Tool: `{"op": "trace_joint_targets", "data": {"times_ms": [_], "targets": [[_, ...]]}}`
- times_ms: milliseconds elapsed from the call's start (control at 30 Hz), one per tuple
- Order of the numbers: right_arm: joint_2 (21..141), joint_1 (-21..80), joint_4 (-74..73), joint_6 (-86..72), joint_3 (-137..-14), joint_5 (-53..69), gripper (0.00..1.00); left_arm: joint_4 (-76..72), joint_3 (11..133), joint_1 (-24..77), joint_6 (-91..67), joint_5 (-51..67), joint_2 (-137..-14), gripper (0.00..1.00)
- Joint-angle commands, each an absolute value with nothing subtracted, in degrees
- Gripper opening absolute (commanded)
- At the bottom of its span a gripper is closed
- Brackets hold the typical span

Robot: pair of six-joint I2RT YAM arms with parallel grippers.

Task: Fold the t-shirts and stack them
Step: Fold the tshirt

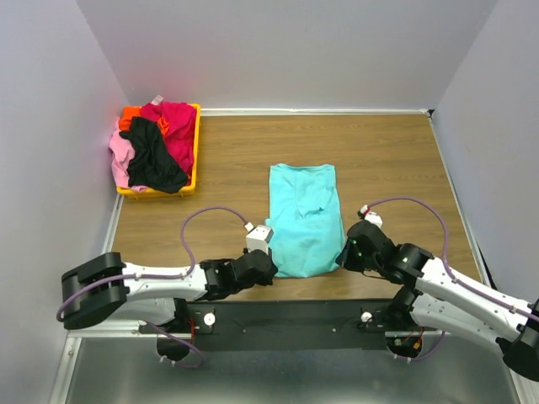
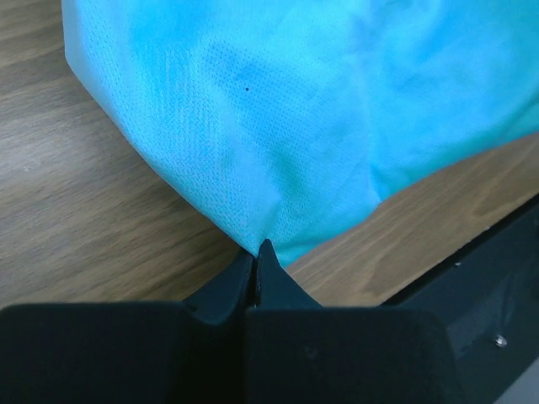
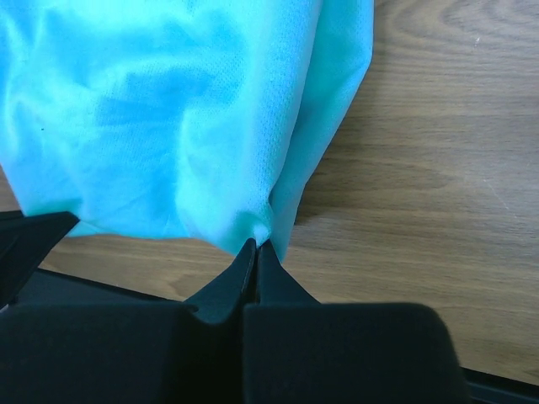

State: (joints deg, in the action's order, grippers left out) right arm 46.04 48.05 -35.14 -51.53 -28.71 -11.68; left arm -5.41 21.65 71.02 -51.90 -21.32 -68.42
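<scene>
The turquoise t-shirt [image 1: 303,217] lies in a long folded strip on the table's middle, its near end by the front edge. My left gripper [image 1: 268,268] is shut on its near left corner [image 2: 253,227]. My right gripper [image 1: 344,254] is shut on its near right corner [image 3: 263,220]. Both corners are pinched between the black fingertips just above the wood. The magenta-red [image 1: 175,126], black [image 1: 153,158], pink [image 1: 120,156] and orange [image 1: 129,115] t-shirts lie heaped in the bin at the back left.
A yellow-orange plastic bin [image 1: 197,143] holds the heap by the left wall. Grey walls close the table on three sides. The black mounting rail [image 1: 286,320] runs along the near edge. Purple cables [image 1: 206,215] loop over each arm.
</scene>
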Motion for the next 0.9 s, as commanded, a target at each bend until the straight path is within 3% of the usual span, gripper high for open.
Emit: {"op": "trace_joint_targets", "data": {"times_ms": [0,267,433,867], "targets": [[45.1,48.5,-34.4,-52.2,-28.1,-13.8,0.01,-4.9,20.1,71.5,-49.9,-19.3,-62.8,0.0],[43.4,48.5,-34.1,-51.8,-27.9,-14.6,0.01,-2.5,18.5,71.9,-49.9,-20.2,-53.4,0.0],[40.9,48.7,-33.9,-51.9,-28.4,-18.2,0.01,-4.1,17.4,71.9,-50.8,-27.9,-46.6,0.0],[39.8,48.6,-33.0,-47.4,-38.2,-32.4,0.0,-13.3,23.0,71.1,-41.5,-37.6,-49.0,0.0]]}}
